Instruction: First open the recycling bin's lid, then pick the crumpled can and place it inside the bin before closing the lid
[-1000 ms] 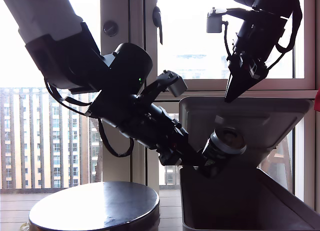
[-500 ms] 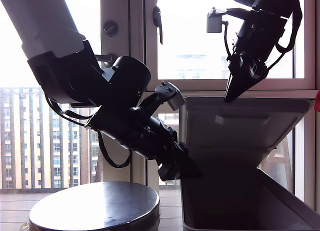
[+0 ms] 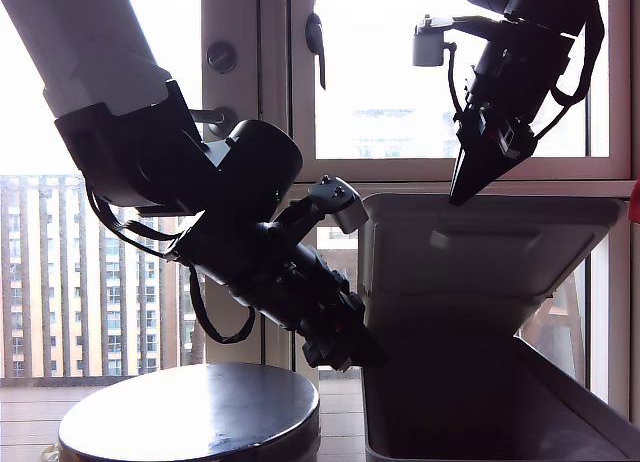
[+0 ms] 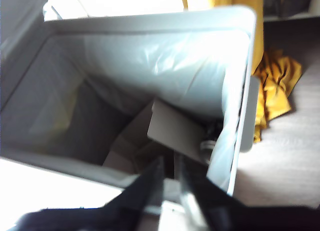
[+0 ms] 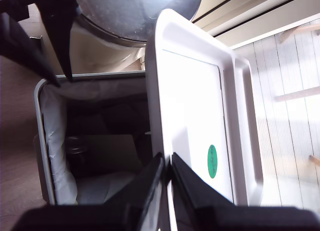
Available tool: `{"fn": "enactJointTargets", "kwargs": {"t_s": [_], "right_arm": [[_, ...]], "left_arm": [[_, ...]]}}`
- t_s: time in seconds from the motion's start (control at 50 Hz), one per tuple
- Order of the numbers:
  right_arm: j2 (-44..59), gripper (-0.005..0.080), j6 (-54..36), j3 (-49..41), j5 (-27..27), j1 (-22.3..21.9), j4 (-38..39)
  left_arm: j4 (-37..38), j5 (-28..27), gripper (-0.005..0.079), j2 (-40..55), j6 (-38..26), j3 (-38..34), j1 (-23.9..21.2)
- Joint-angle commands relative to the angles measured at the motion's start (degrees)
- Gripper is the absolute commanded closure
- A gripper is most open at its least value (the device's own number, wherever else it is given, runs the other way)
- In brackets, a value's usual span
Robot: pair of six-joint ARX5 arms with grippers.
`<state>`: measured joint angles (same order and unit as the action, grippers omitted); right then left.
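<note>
The grey recycling bin [image 3: 450,402] stands at the exterior view's lower right with its lid [image 3: 500,252] raised. My second gripper [image 3: 455,195] comes down from above, shut on the lid's upper edge; its fingers [image 5: 150,181] pinch the rim near the green sticker [image 5: 212,161]. My first gripper [image 3: 350,357] hangs just outside the bin's rim [image 4: 150,21], its fingers [image 4: 155,178] a little apart with nothing between them. The dark can [image 4: 210,140] lies inside the bin against a wall, and shows as a dark round shape [image 5: 75,145] in the second wrist view.
A round dark glossy tabletop [image 3: 190,412] sits directly below my first arm, close to the bin. A flat piece of card [image 4: 175,128] lies in the bin. Yellow cloth [image 4: 275,86] is on the floor beside the bin. Window frames stand behind.
A second ago the can was in my first gripper over the bin opening; it has dropped inside. That gripper has drawn back down toward the exterior view's left. The second arm and lid are unmoved.
</note>
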<state>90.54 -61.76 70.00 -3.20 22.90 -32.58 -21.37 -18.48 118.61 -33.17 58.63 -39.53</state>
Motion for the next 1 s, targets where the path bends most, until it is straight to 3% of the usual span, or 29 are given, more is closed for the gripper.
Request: {"fn": "enactJointTargets", "kwargs": {"t_s": [0.0, 0.3, 0.62, 0.84, 0.98], "right_arm": [[-1.1, 0.0765, 0.5, 0.9, -0.9, 0.6, 0.2], [-1.1, 0.0765, 0.4, 0.9, -0.8, 0.5, 0.2], [-1.1, 0.0765, 0.5, 0.9, -1.0, 0.6, -1.5], [-1.1, 0.0765, 0.5, 0.9, -2.7, 0.6, -5.1], [-0.9, 0.0765, 0.7, 0.9, -4.6, 0.7, -6.4]], "left_arm": [[0.0, 0.1, 0.0762, -1.3, 0.2, -0.2, 0.7], [8.7, 1.1, 0.0762, -5.6, -0.9, -0.2, 5.5], [18.3, 2.7, 0.0762, -7.2, -2.9, -0.2, 15.3], [18.9, 2.0, 0.0762, -10.0, -2.5, -0.2, 21.6], [17.6, -0.9, 0.0762, -12.3, 2.3, -0.2, 24.9]]}}
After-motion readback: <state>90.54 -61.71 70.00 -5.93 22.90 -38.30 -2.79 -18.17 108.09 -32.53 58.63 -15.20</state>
